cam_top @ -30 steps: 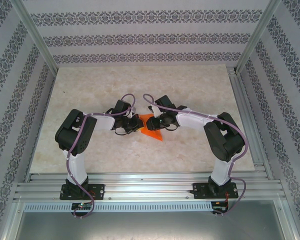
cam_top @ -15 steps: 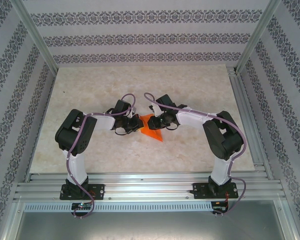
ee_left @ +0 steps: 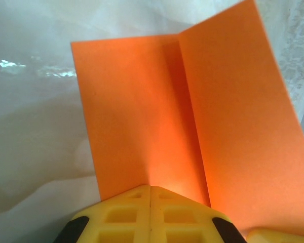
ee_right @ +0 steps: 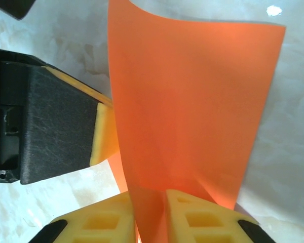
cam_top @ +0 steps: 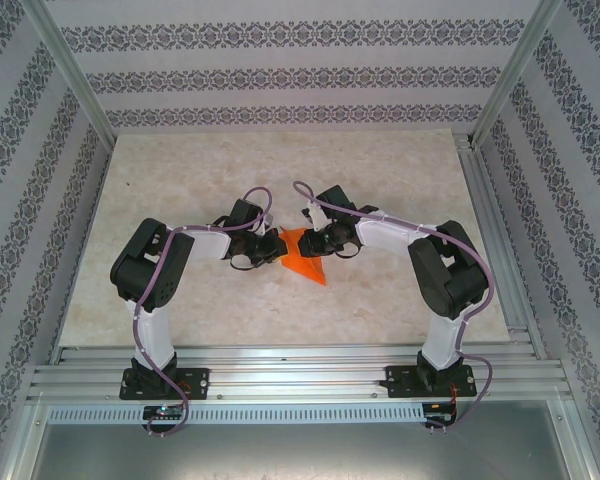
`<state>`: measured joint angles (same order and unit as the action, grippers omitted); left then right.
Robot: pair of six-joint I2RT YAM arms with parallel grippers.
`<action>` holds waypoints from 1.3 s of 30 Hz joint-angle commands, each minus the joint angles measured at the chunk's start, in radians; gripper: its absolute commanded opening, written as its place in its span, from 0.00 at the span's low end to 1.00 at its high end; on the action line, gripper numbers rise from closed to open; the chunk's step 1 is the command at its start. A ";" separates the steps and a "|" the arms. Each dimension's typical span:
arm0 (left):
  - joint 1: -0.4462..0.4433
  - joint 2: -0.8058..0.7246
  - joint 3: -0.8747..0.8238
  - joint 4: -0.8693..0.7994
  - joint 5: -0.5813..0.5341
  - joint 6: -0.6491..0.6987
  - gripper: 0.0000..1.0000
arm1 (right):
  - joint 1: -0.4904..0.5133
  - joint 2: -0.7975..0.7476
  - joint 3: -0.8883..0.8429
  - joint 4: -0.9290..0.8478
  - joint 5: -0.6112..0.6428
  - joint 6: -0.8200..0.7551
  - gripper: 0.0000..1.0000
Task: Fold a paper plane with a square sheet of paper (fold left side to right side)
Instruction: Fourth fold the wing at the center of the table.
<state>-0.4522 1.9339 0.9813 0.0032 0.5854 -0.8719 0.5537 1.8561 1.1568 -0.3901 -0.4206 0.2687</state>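
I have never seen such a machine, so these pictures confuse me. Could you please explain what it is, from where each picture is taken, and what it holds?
These are two robot arms bolted at the near edge of a pale table. Each arm ends in a gripper with two yellow fingers. One picture looks down from above and behind the arms. The other two come from small cameras on the wrists, so each shows its own fingers at the bottom. The bright orange thing is the square sheet of paper, with a crease in it. The left gripper and the right gripper meet at it from opposite sides, and only the left one appears to pinch it. In the right wrist picture the sheet stands up and curves.
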 commanded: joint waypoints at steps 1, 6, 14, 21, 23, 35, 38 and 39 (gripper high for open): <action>-0.011 0.020 -0.008 -0.091 -0.061 0.024 0.00 | -0.011 0.009 0.020 0.006 -0.038 -0.001 0.12; -0.011 0.021 -0.008 -0.096 -0.064 0.027 0.00 | -0.044 0.032 -0.005 0.046 -0.100 0.012 0.08; -0.012 0.019 -0.011 -0.106 -0.070 0.033 0.00 | -0.083 0.081 -0.046 0.139 -0.219 0.053 0.07; -0.012 0.018 -0.012 -0.115 -0.077 0.035 0.00 | -0.106 0.081 -0.061 0.148 -0.241 0.049 0.08; -0.011 0.017 -0.015 -0.114 -0.075 0.037 0.00 | -0.104 0.073 -0.060 0.136 -0.251 0.042 0.10; -0.007 -0.148 -0.036 -0.059 -0.041 -0.009 0.18 | -0.086 0.049 -0.071 0.129 -0.223 0.040 0.11; 0.001 -0.191 -0.031 -0.063 -0.055 -0.048 0.30 | -0.081 0.042 -0.074 0.131 -0.213 0.037 0.11; 0.003 -0.198 -0.024 -0.075 -0.066 -0.067 0.35 | -0.077 0.040 -0.077 0.134 -0.213 0.035 0.11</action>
<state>-0.4538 1.7905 0.9470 -0.0479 0.5522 -0.8921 0.4606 1.9289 1.0954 -0.2752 -0.6407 0.3164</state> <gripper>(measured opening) 0.315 0.113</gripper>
